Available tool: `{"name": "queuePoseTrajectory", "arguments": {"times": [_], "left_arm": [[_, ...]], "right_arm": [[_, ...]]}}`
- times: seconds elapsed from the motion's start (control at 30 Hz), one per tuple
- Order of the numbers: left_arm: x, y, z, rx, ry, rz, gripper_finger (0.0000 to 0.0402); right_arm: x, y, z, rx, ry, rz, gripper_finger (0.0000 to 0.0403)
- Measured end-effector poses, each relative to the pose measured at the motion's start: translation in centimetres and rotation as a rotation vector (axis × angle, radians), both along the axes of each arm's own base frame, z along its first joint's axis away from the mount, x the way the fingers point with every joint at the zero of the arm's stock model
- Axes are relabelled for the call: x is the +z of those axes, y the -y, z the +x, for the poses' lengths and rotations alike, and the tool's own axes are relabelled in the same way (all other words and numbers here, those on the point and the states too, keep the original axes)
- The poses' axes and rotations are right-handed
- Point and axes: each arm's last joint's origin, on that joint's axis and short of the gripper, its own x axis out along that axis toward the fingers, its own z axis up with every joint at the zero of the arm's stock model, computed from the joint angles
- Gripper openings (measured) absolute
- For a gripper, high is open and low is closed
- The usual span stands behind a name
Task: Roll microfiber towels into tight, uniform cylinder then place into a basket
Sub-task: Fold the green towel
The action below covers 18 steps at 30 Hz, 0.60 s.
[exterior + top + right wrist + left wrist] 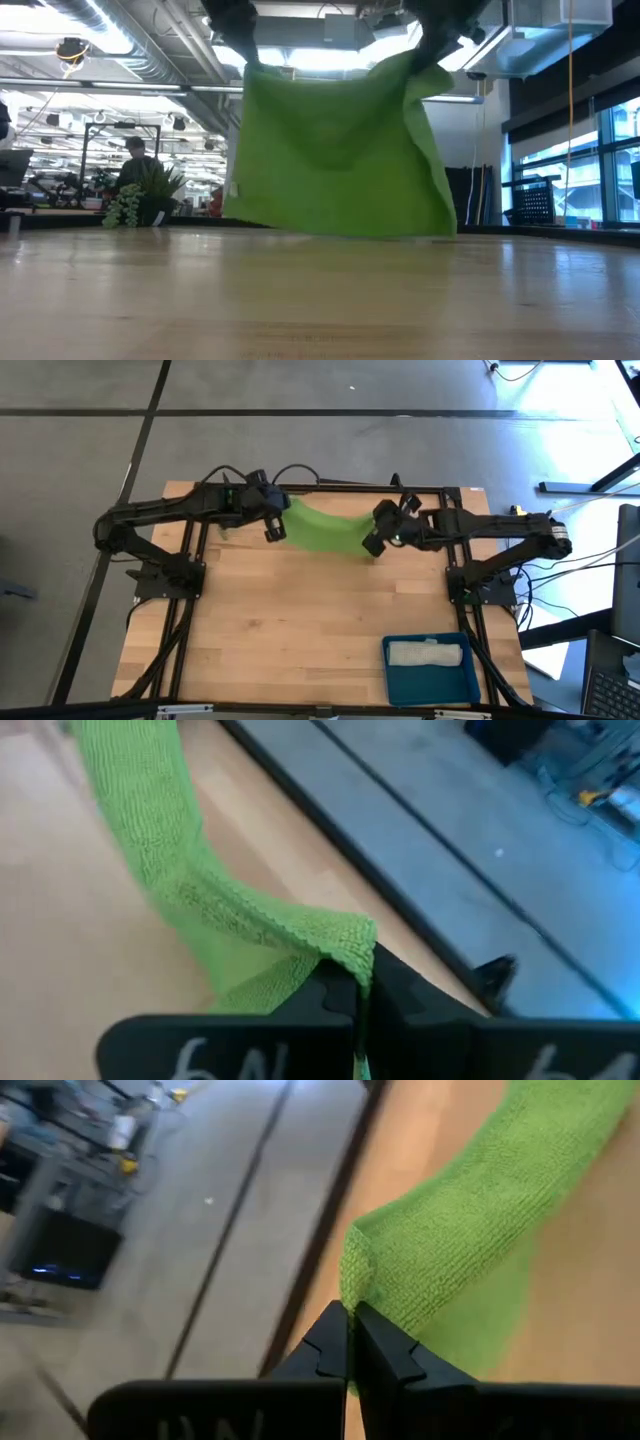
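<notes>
The green towel is hanging in the air between the two arms, over the far half of the wooden table. The left gripper is pinching one top corner, fingers clenched on the cloth; the right gripper is clamping the opposite corner the same way.

From above, the towel is reading only as a sagging green band. The low view is giving what that one cannot: the towel is hanging as a broad sheet with its lower edge at or just above the tabletop; contact cannot be judged. That view is also taking in the room behind, where a leafy plant is standing and a person is showing beyond it. Both grippers are lying mostly above its upper edge.

The left wrist view is showing the left gripper with its fingers pressed together on a folded corner of the towel. The right wrist view is showing the right gripper likewise shut on its corner of the cloth.

The blue basket is sitting at the near right corner of the table, seen only from above. One rolled white towel is lying in it, along its far wall.

Count: two towels, one basket, two arms.
</notes>
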Motion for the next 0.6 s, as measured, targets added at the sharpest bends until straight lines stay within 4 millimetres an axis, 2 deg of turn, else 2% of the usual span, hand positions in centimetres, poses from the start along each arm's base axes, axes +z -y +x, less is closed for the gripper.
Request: {"name": "queuePoseTrajectory", "arguments": {"times": [0.2,0.3,0.37,0.47,0.6], "left_arm": [[0.5,-2.6,0.4,0.02,0.068,0.114,0.0],[0.6,-3.3,0.2,0.014,0.048,0.13,0.0],[0.2,-3.5,-0.1,0.008,0.011,0.111,0.0],[-1.5,-3.3,-0.2,-0.054,-0.036,0.034,0.0],[-4.3,-2.5,-0.3,-0.105,-0.098,-0.035,0.0]], "right_arm": [[0.9,3.2,0.5,0.009,-0.009,-0.124,0.0003],[1.4,4.1,0.7,0.017,0.0,-0.174,0.0003],[1.4,4.2,0.7,0.026,-0.001,-0.173,0.0003],[0.8,3.6,0.8,0.077,-0.019,-0.115,0.0003],[-1.1,2.1,1.1,0.127,-0.019,-0.021,0.0003]]}}
